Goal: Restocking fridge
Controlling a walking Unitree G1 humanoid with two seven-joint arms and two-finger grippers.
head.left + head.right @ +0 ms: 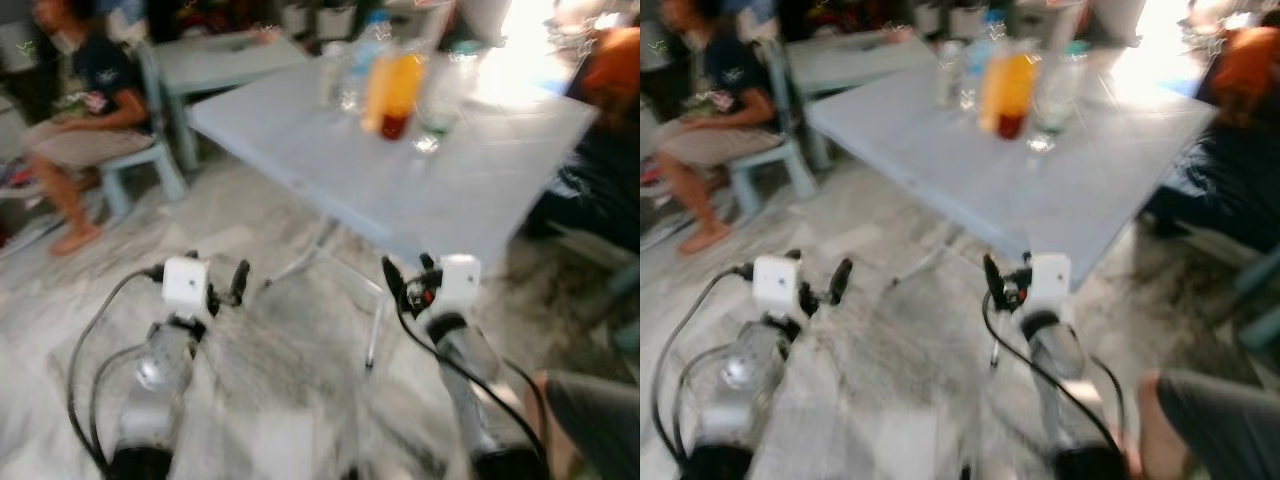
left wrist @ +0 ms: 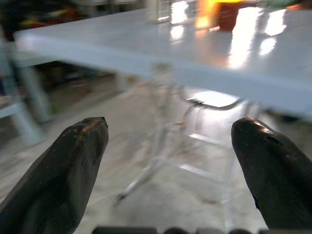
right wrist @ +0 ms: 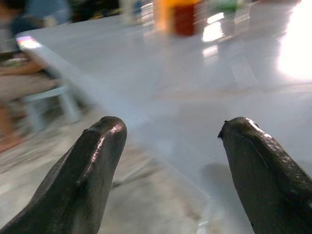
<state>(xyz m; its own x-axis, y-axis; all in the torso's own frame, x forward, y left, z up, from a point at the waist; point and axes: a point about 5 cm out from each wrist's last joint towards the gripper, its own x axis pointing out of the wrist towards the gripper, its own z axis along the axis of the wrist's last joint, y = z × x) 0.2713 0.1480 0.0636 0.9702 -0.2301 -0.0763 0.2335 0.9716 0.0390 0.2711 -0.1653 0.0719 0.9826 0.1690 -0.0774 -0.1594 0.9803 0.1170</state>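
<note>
The restocking looks barely begun: nothing is held, no fridge can be made out, and the drinks stand untouched on the pale blue surface (image 1: 400,190). The left pincer (image 2: 170,146) hangs over the marble floor (image 1: 280,340), short of the surface's near edge and roughly level with it, its two black fingers (image 2: 73,161) spread wide apart on nothing. The right pincer (image 3: 170,151) is raised close to the near edge, fingers likewise wide apart and empty, pointed across the top toward the drinks. Those stand well beyond both pincers at the far side: an orange bottle (image 1: 395,90) with a dark red base, a clear bottle (image 1: 365,60) with a blue cap just beside it, and a glass (image 1: 435,110) on its other side. A person (image 1: 85,110) sits on a chair well off to the left pincer's outer side. By my reckoning, what is left is everything: closing in, picking up a bottle, carrying it to the fridge, and the blur suggests the robot is walking
</note>
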